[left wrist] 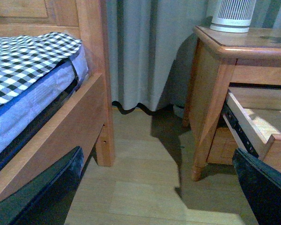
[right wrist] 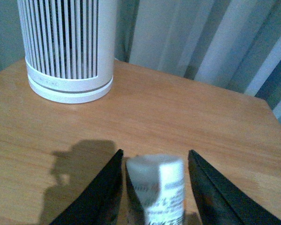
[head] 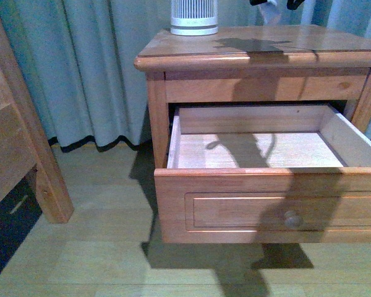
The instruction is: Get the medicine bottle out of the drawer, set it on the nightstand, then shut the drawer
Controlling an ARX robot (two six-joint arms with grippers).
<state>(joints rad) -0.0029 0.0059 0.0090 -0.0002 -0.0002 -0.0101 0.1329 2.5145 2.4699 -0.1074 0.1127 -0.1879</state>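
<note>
White cylindrical medicine bottle (right wrist: pixel 157 188) in claw (right wrist: pixel 155 153)

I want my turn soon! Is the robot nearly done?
About halfway. The medicine bottle is out of the drawer, which looks empty. The right tool holds it above the nightstand. To do: set it down, then close the open drawer.

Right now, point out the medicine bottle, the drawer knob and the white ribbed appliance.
medicine bottle (right wrist: pixel 157 187), right wrist view, its labelled side.
drawer knob (head: pixel 292 218), front view, the knob's round face.
white ribbed appliance (head: pixel 194 12), front view, its slatted wall.
</note>
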